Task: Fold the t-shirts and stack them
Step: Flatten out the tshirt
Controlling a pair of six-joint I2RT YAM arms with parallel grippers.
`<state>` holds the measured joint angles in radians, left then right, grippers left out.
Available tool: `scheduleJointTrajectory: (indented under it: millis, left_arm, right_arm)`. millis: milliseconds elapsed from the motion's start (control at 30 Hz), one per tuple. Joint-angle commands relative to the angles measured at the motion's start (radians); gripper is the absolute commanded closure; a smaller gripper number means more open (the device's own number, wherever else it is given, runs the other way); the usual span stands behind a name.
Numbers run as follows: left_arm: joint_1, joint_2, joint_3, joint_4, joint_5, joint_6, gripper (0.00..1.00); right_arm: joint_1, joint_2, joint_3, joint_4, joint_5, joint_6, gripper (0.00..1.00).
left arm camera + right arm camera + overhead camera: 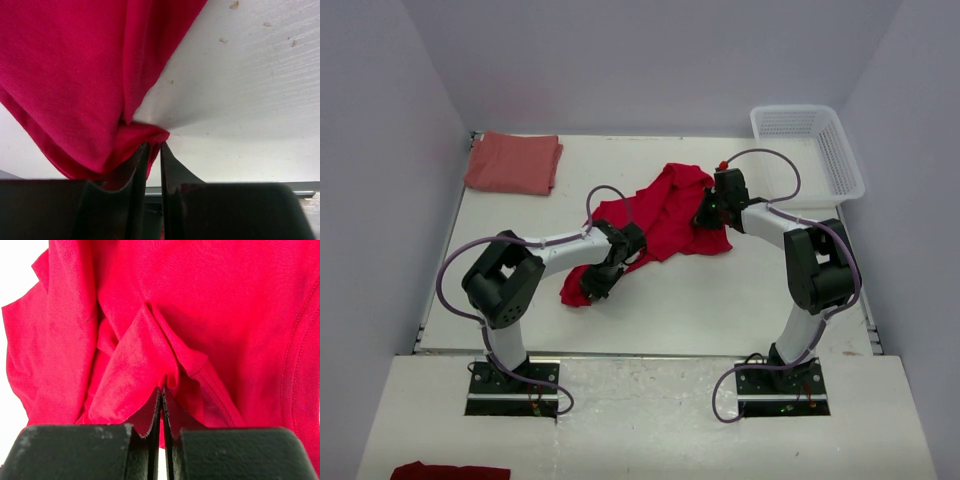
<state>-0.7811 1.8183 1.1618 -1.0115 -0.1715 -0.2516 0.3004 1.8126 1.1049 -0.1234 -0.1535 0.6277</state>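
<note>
1. Nearest the camera, at the left of the front board, a piece of red cloth (450, 470) lies partly cut off by the picture's edge.
2. The left tool (154, 147) is low over the table (740, 300), at the near left tip of the bright red t-shirt (665, 215). Its fingers stand almost together, with a corner of the red fabric pinched between them. From that pinch the cloth lies in loose folds on the white surface.
3. The right tool (162, 390) is farther back, at the right side of the same garment. Its fingers are pressed together on a gathered fold, beside a stitched hem.
4. The bright red t-shirt is crumpled near the middle of the table and runs diagonally from near left to far right between the two tools.
5. At the far left corner, the salmon t-shirt (513, 163) lies folded flat, well apart from the red one.
6. At the far right corner stands a white lattice basket (840, 150).
</note>
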Motion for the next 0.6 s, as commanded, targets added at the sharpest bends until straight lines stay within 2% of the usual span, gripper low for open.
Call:
scheduleJointTrajectory:
  millis: [0, 167, 200, 300, 333, 433, 467, 533, 567]
  left_arm:
    - [0.006, -0.014, -0.011, 0.001, 0.01, -0.009, 0.85]
    - [0.006, 0.001, -0.008, 0.001, 0.004, -0.011, 0.92]
    - [0.006, 0.003, -0.005, 0.001, -0.002, -0.014, 0.99]
    - [0.006, -0.005, 0.002, -0.006, -0.04, -0.026, 1.0]
    - [0.009, -0.016, 0.004, -0.006, -0.096, -0.049, 1.0]
    - [0.013, -0.101, 0.009, 0.053, -0.164, -0.089, 1.0]
    - [0.011, -0.172, 0.009, 0.072, -0.222, -0.127, 1.0]
    - [0.008, -0.258, -0.004, 0.166, -0.249, -0.155, 1.0]
    - [0.008, -0.354, -0.019, 0.2, -0.269, -0.169, 1.0]
  right_arm:
    - [-0.004, -0.004, 0.007, 0.018, -0.012, -0.014, 1.0]
    - [-0.003, -0.002, 0.007, 0.016, -0.012, -0.014, 1.0]
    - [-0.003, -0.002, 0.007, 0.016, -0.012, -0.014, 1.0]
    - [-0.003, -0.006, 0.009, 0.013, -0.005, -0.019, 1.0]
    - [-0.003, -0.01, 0.009, 0.013, 0.0, -0.023, 1.0]
    - [-0.003, -0.033, 0.015, 0.001, 0.019, -0.039, 1.0]
    - [-0.003, -0.042, 0.019, -0.007, 0.025, -0.046, 1.0]
    - [-0.001, -0.065, 0.032, -0.028, 0.06, -0.077, 1.0]
    - [-0.003, -0.09, 0.038, -0.038, 0.075, -0.088, 1.0]
